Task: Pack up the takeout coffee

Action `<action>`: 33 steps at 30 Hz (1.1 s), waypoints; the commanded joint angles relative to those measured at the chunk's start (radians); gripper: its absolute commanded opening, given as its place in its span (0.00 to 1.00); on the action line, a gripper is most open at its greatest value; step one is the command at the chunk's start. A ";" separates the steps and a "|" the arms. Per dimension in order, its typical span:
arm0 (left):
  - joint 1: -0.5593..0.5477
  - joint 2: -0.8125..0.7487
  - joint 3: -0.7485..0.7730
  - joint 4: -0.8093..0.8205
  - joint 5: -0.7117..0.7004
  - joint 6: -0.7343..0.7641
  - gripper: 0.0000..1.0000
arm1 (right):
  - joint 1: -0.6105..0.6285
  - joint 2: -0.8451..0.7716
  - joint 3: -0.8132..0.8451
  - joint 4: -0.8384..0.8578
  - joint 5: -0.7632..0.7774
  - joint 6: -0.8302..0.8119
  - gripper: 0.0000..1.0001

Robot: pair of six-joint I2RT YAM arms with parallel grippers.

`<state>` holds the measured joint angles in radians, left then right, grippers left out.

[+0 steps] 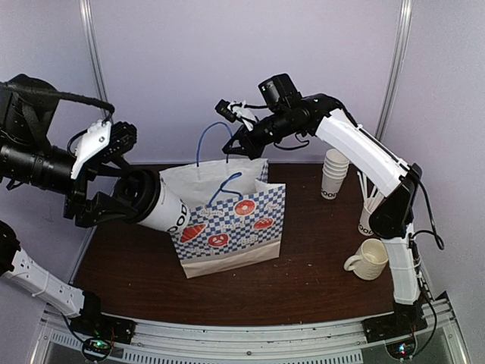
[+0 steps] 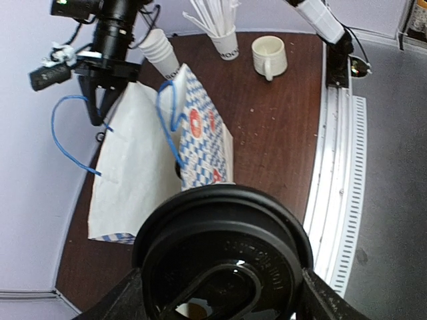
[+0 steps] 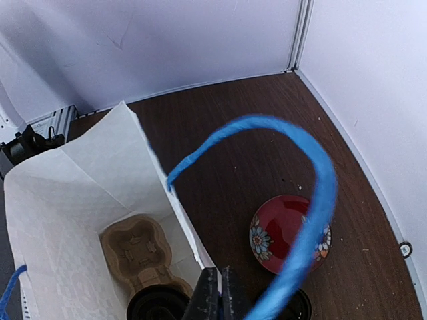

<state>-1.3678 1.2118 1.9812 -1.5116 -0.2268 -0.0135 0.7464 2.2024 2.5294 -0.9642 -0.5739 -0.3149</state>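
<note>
Top external view: the left pincer [image 1: 138, 199] carries a lidded cup [image 1: 170, 211] to the paper bag [image 1: 227, 231], which the right pincer [image 1: 236, 140] holds open.
The left pincer's jaws stand wide, clamped around the cup's black lid [image 2: 223, 247]. The cup lies tilted almost on its side, its base pointing away from the pincer and clear of the bag's near wall. Inside the bag, below the right pincer, sits the pulp carrier [image 3: 137, 250], with one socket bare and what looks like another lidded cup [image 3: 157, 305] in the other. The right pincer is pinched shut on the blue handle, just above the top edge of the bag's rear wall. To do this well, I judge the left arm should bring the cup over the bag's mouth, turn it upright, then lower it straight into the bare socket while the right pincer keeps the mouth spread.
</note>
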 commanded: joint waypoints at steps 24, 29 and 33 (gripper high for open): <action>0.003 0.142 -0.056 0.396 -0.170 0.243 0.70 | -0.038 -0.421 -0.438 0.087 -0.042 -0.069 0.00; 0.003 0.205 -0.082 0.403 -0.150 0.249 0.69 | -0.038 -0.485 -0.541 0.063 -0.066 -0.087 0.00; 0.003 0.247 -0.073 0.407 -0.141 0.264 0.68 | -0.038 -0.541 -0.590 0.031 -0.097 -0.095 0.00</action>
<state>-1.3678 1.4265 1.9076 -1.1664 -0.3939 0.2241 0.7101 1.7424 1.9739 -0.9012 -0.6365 -0.3935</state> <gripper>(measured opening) 0.723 0.007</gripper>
